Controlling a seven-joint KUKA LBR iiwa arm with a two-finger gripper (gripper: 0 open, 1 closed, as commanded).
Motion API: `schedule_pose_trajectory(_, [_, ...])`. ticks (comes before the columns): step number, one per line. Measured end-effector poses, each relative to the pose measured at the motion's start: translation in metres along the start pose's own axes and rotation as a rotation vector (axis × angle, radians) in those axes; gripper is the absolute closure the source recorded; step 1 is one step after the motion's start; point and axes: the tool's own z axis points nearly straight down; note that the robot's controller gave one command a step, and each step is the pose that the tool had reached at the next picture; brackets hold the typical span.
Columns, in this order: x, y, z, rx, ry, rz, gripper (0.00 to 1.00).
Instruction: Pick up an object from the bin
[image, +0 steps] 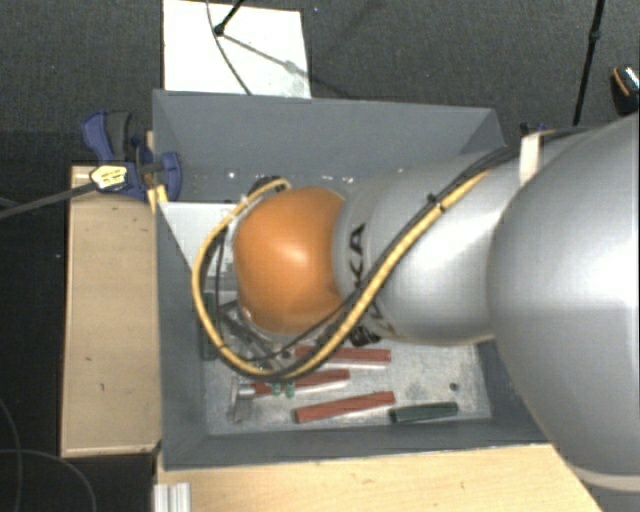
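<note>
Gripper (252, 374) low in bin (182, 400) left side, beneath orange cover (290, 255), its opening cannot be told, red-brown sticks (343, 407) just beside, dark marker (425, 411) further right

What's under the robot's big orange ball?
Just below the orange cover lie reddish-brown sticks and a dark pen-like thing on the bin floor. Whatever sits straight beneath the cover is hidden by it and the arm.
</note>
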Motion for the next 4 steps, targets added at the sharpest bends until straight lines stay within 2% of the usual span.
schedule_pose_trajectory(1, [-0.031,-0.042,0.094,0.003,-0.001,0.165,0.0])
schedule_pose_trajectory(2, [-0.038,-0.105,0.091,0.003,-0.004,0.1,0.0])
schedule_pose_trajectory(3, [-0.037,-0.101,0.091,-0.001,-0.003,0.101,1.0])
schedule_pose_trajectory(4, [-0.041,-0.081,-0.063,-0.006,-0.015,0.137,1.0])
